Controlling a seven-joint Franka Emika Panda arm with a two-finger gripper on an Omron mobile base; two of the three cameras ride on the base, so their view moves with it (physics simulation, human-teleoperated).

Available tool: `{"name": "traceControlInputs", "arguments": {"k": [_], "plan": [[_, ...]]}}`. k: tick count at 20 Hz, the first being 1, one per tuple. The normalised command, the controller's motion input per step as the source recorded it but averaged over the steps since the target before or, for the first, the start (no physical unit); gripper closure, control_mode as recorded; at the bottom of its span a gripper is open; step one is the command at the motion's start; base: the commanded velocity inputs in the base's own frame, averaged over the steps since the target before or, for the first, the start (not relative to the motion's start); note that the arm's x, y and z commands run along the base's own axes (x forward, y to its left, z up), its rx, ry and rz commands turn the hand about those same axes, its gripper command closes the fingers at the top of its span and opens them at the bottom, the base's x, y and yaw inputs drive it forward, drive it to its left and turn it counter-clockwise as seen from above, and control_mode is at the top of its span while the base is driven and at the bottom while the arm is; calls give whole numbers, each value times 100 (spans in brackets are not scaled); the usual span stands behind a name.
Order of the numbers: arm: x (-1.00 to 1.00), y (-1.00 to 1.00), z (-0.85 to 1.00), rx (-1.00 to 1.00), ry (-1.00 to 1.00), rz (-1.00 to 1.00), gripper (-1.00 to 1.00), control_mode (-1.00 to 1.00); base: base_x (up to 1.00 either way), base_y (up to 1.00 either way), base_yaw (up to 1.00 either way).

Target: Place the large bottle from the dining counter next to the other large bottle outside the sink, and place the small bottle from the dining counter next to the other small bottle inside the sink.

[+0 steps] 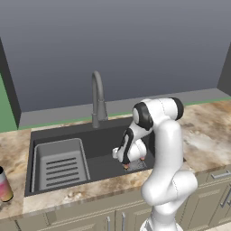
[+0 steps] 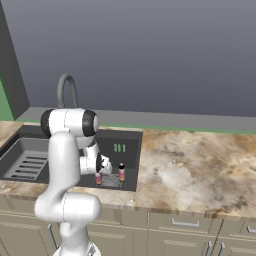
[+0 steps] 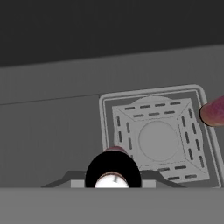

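Low in the centre of the left base view, the gripper [image 1: 127, 163] reaches down into the sink [image 1: 108, 135], jaws pinching the small bottle [image 2: 98, 178] upright over the square drain grate [image 3: 157, 135]. A second small bottle [image 2: 121, 172] stands just beside it. At the left edge, a large bottle [image 1: 4, 184] stands on the marble counter [image 1: 207, 131], outside the basin.

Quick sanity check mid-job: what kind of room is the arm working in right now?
A kitchen, rendered rather than real. A dark recessed sink with a ribbed tray insert and a tall curved faucet sits in a marble-look counter, with handled cabinet fronts below.
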Motion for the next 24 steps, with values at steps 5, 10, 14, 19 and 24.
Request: {"name": "traceControlInputs", "arguments": {"k": [5, 10, 14, 19, 24], "plan": [[0, 0, 0, 0, 0, 0, -100, -100, 0, 0, 0], [3, 0, 2, 0, 0, 0, -100, -100, 0, 0, 0], [1, 0, 39, 0, -3, 0, -100, -100, 0, 0, 0], [0, 0, 37, 2, -3, 0, -100, -100, 0, 0, 0], [1, 0, 41, 0, -2, 0, -100, -100, 0, 0, 0]]}}
